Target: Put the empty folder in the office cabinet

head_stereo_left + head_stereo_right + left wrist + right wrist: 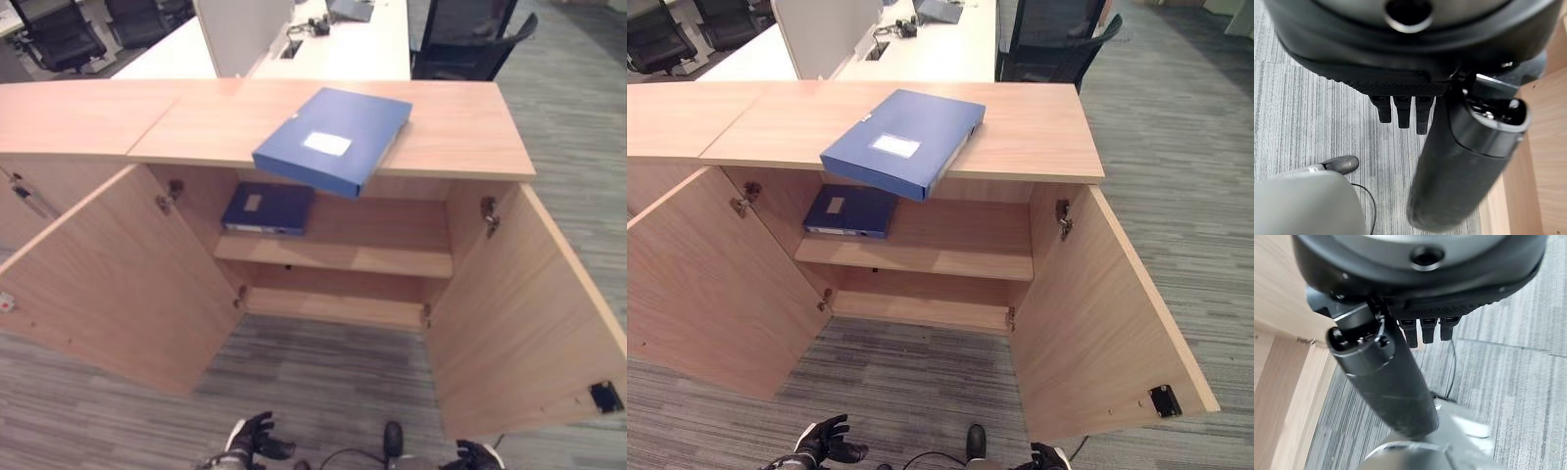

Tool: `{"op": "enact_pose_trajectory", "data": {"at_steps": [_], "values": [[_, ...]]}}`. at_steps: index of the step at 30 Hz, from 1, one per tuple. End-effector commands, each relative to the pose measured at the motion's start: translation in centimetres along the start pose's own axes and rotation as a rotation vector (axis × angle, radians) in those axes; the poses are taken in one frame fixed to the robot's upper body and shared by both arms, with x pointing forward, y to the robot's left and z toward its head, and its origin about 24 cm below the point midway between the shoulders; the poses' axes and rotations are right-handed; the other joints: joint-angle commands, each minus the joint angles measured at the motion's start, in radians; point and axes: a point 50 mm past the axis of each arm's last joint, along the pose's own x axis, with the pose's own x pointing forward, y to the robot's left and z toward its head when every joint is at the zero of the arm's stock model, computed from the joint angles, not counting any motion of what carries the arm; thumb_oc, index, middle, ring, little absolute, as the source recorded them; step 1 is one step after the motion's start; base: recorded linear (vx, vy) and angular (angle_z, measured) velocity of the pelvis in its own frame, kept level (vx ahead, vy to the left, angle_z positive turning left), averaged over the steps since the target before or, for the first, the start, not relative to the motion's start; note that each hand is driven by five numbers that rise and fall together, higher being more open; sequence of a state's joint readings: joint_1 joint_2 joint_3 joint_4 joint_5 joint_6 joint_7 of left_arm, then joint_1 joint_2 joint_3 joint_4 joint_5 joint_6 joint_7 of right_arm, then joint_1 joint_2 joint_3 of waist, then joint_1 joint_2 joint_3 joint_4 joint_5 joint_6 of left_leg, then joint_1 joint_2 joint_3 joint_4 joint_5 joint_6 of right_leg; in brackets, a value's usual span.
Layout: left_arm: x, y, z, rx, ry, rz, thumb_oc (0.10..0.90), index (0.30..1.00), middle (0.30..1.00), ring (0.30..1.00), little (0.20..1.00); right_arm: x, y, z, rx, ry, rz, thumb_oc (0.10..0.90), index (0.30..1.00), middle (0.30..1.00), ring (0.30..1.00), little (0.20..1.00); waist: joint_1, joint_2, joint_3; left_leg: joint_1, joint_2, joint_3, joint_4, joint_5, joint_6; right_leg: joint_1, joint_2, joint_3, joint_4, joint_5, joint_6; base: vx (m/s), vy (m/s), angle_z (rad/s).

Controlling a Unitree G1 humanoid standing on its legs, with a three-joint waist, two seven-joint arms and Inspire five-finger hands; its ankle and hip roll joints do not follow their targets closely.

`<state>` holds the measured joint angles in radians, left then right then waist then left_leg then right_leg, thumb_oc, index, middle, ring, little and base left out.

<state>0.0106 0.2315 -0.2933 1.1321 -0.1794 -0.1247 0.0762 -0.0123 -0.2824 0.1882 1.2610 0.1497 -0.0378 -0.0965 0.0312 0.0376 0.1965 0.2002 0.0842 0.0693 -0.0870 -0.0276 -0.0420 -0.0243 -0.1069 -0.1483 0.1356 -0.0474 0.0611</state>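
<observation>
Wood-grain laminate covers the low cabinet in front of us, a boxy unit with a flat top and both doors swung wide open. On that top lies the folder, a rigid blue box file with a white rectangular label on its face; it sits askew, one corner jutting out past the front edge of the top. Inside, on the upper shelf, a second blue folder lies flat toward the left side, also bearing a small pale label. The left door and the right door are plain smooth panels with small metal hinges near the cabinet walls.

Our left hand hangs low over the grey striped carpet, well apart from the cabinet; in its wrist view the fingers hang straight side by side, the thumb held out from them, holding nothing. Our right hand shows at the bottom edge near the right door, its fingers likewise straight in a row and empty.

Behind the cabinet stand white desks and black mesh office chairs.
</observation>
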Motion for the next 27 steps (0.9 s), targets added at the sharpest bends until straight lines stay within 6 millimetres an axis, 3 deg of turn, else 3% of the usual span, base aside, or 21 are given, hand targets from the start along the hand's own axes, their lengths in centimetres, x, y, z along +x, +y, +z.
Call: {"op": "enact_pose_trajectory", "data": {"at_steps": [1,4,6,8,9,11,12,15,16,17,18,19,23,25,27], "values": [[0.8,0.2,3.2,0.067,-0.09,0.012,0.8,0.9,0.9,0.9,0.9,0.2,-0.4,2.1,-0.029,-0.078,0.002,0.8,0.9,0.9,0.9,0.9,-0.026,0.0,0.003,-0.081,0.012,-0.092,0.034,0.007,-0.066,0.205,-0.016,-0.008,-0.205,-0.02,0.051,-0.12,0.217,0.31],[0.9,1.1,3.4,0.053,-0.09,0.032,0.8,0.9,0.9,0.9,0.9,0.3,-0.5,2.8,-0.016,-0.095,-0.001,0.8,0.9,0.9,0.9,0.9,-0.025,-0.028,0.02,-0.185,0.014,-0.128,0.217,-0.025,-0.098,0.188,-0.025,0.016,-0.181,-0.044,0.034,-0.03,0.227,0.71],[0.9,1.4,3.2,0.032,-0.076,0.056,0.8,0.9,0.9,0.9,0.9,0.3,-1.3,2.9,-0.016,-0.093,-0.023,0.8,0.9,0.9,0.9,0.9,0.001,-0.042,0.027,-0.281,0.142,-0.129,0.139,0.066,-0.121,0.223,-0.068,0.011,-0.203,-0.049,0.082,0.24,0.475,0.48],[0.9,1.4,2.4,0.046,-0.045,0.051,0.8,0.9,0.9,0.9,0.9,0.3,-1.6,2.3,0.001,-0.071,-0.034,0.8,0.9,0.9,0.9,0.9,0.001,-0.035,0.008,-0.261,0.133,-0.156,0.056,0.068,-0.121,0.237,-0.092,0.024,-0.208,-0.056,0.107,0.34,0.537,0.01],[0.7,1.3,1.7,0.102,-0.024,0.038,0.8,0.9,0.9,0.9,0.9,0.3,-1.5,1.6,0.013,-0.042,-0.031,0.8,0.9,0.9,0.9,0.9,-0.01,-0.046,-0.019,-0.239,0.077,-0.131,0.031,0.059,-0.098,0.205,-0.16,0.048,-0.144,-0.031,0.138,0.33,0.643,-0.37],[0.8,2.0,2.0,0.136,-0.037,0.041,0.8,0.9,0.9,0.9,0.9,0.3,-0.7,2.7,0.023,-0.068,-0.011,0.8,0.9,0.9,0.9,0.9,0.001,-0.049,-0.006,-0.204,0.035,-0.085,0.028,0.032,-0.05,0.115,-0.187,0.075,0.021,0.008,0.151,0.22,0.6,-0.42],[0.7,2.3,2.0,0.134,-0.036,0.049,0.8,0.9,0.9,0.9,0.9,0.4,-0.4,3.1,0.027,-0.079,-0.004,0.8,0.9,0.9,0.9,0.9,0.01,-0.044,0.0,-0.188,0.027,-0.069,0.024,0.024,-0.035,0.083,-0.193,0.055,0.076,0.037,0.153,0.11,0.427,-0.55],[0.7,3.1,1.8,0.123,-0.024,0.071,0.8,0.9,0.9,0.9,0.9,0.4,0.5,4.5,0.025,-0.125,0.019,0.8,0.9,0.9,0.9,0.9,0.031,-0.024,0.017,-0.144,0.007,-0.03,0.008,0.01,-0.005,0.023,-0.247,-0.108,0.203,0.152,0.17,0.12,0.278,-0.72],[0.6,3.3,1.7,0.115,-0.02,0.078,0.8,0.9,0.9,0.9,0.9,0.3,0.8,5.0,0.031,-0.143,0.026,0.8,0.9,0.9,0.9,0.9,0.028,-0.016,0.019,-0.135,0.007,-0.028,0.006,0.006,0.001,0.006,-0.23,-0.117,0.229,0.147,0.172,0.18,0.39,-0.61],[0.5,3.6,1.4,0.114,-0.007,0.083,0.8,0.9,0.9,0.9,0.9,0.2,1.3,5.7,0.038,-0.177,0.042,0.8,0.9,0.9,0.9,0.9,0.002,0.005,0.025,-0.106,-0.004,-0.039,0.0,0.001,0.02,-0.055,-0.14,-0.069,0.269,0.107,0.16,0.14,0.302,-0.46],[0.5,3.5,1.3,0.113,-0.007,0.082,0.8,0.9,0.9,0.9,0.9,0.2,1.2,5.7,0.037,-0.177,0.042,0.8,0.9,0.9,0.9,0.9,0.005,0.006,0.025,-0.105,-0.003,-0.035,0.001,-0.002,0.019,-0.058,-0.139,-0.064,0.275,0.103,0.16,0.2,0.273,-0.28],[0.5,3.8,1.1,0.111,0.006,0.09,0.8,0.9,0.9,0.9,0.9,0.2,1.4,5.8,0.025,-0.182,0.046,0.8,0.9,0.9,0.9,0.9,-0.003,0.007,0.03,-0.086,-0.014,-0.031,0.0,-0.016,0.024,-0.09,-0.108,-0.069,0.24,0.081,0.152,0.16,0.042,-0.38],[0.5,3.6,1.1,0.117,0.005,0.083,0.8,0.9,0.9,0.9,0.9,0.3,1.2,5.5,0.022,-0.167,0.033,0.8,0.9,0.9,0.9,0.9,-0.013,0.0,0.035,-0.065,-0.018,-0.016,0.0,-0.044,0.014,-0.089,-0.114,-0.136,0.087,0.069,0.124,0.14,-0.022,-0.09],[0.6,3.3,1.4,0.121,-0.005,0.075,0.8,0.9,0.9,0.9,0.9,0.3,0.6,4.6,0.026,-0.13,0.015,0.8,0.9,0.9,0.9,0.9,-0.036,-0.005,0.038,-0.047,-0.029,-0.018,0.0,-0.061,0.006,-0.115,-0.116,-0.121,-0.038,0.115,0.134,0.24,-0.095,-0.03],[0.6,3.2,1.6,0.123,-0.012,0.072,0.8,0.9,0.9,0.9,0.9,0.4,0.4,4.2,0.025,-0.112,0.01,0.8,0.9,0.9,0.9,0.9,-0.045,-0.004,0.04,-0.039,-0.029,-0.023,0.0,-0.066,0.003,-0.122,-0.119,-0.106,-0.066,0.132,0.141,0.17,-0.083,-0.13]]}}
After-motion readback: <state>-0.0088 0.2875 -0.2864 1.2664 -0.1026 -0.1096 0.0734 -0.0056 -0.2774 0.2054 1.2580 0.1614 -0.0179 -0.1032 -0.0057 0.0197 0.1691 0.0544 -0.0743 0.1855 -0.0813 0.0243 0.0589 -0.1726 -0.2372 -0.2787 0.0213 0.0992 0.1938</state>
